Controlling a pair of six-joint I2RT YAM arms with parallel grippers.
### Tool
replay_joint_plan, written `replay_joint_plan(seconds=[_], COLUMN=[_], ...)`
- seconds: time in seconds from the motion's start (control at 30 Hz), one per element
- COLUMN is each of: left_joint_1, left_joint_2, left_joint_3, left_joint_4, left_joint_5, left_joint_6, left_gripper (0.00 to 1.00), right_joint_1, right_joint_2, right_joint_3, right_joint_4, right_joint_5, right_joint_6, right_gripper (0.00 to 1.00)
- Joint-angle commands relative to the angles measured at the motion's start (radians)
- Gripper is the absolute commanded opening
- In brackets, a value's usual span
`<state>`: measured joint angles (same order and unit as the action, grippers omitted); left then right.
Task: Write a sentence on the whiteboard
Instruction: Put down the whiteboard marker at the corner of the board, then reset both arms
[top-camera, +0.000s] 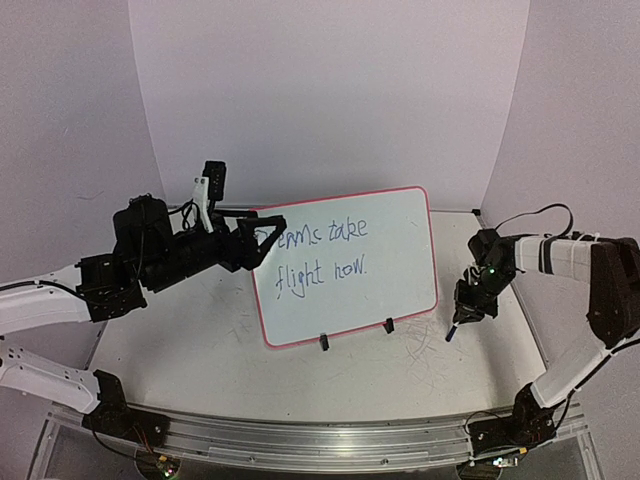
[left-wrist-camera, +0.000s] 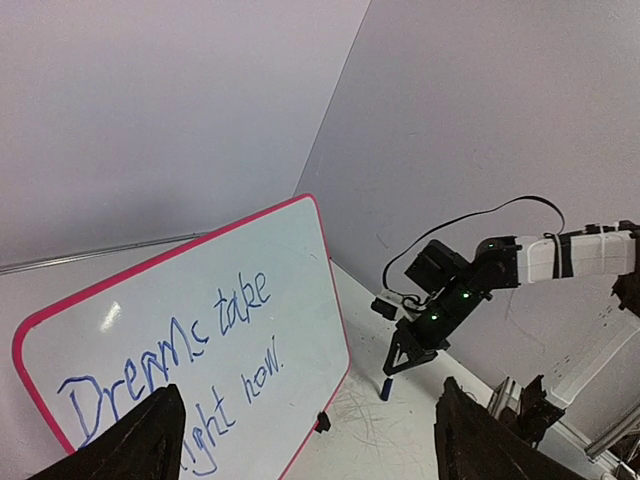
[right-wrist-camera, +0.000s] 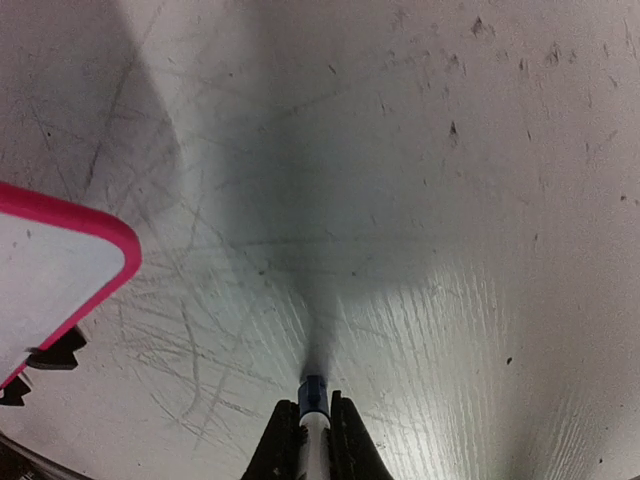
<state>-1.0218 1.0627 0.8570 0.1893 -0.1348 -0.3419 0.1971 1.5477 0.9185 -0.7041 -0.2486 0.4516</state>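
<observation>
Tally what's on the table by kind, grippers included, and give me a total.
Whiteboard: 1
Clip feet: 2
Marker: 1
Grippers: 2, the left gripper and the right gripper
Total: 6

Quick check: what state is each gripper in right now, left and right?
Left gripper: open, holding nothing.
Right gripper: closed on a blue-tipped white marker.
</observation>
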Motion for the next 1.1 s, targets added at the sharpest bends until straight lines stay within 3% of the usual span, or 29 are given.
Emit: replay_joint_plan(seconds=[0.0, 0.37, 0.53, 0.73, 0.87, 1.07], left_joint_1=[0.003, 0.003, 0.003, 0.003, 0.003, 0.003], left_joint_2=[-0.047, -0.123, -0.109, -0.096, -0.081, -0.073], left_joint_3=[0.008, 0.038, 0.115, 0.221, 0.3, 0.417], left_joint_4=[0.013, 0.003, -0.07, -0.136, -0.171, -0.18], left_joint_5=[-0.018, -0.047, -0.073, -0.1, -0.154, -0.173], left_joint_6=[-0.005, 0.047, 0.098, 0.173, 0.229, 0.3], left_gripper=[0.87, 0.87, 0.88, 0.91, 0.95, 0.99], right_joint_1=[-0.017, -0.019, -0.02, -0.02, -0.021, -0.02], right_joint_2=[0.083, 0.149, 0.089, -0.073, -0.262, -0.554], right_joint_3=[0.079, 0.12, 0.1, 0.106, 0.18, 0.325], right_joint_4=[-0.025, 0.126, 0.213, 0.243, 0.221, 0.215], right_joint_5=[0.082, 0.216, 0.22, 0.297, 0.364, 0.384], right_joint_6=[-0.09, -0.12, -0.104, -0.112, -0.132, -0.241], right_gripper=[0.05, 0.15, 0.42, 0.56, 0.92, 0.98])
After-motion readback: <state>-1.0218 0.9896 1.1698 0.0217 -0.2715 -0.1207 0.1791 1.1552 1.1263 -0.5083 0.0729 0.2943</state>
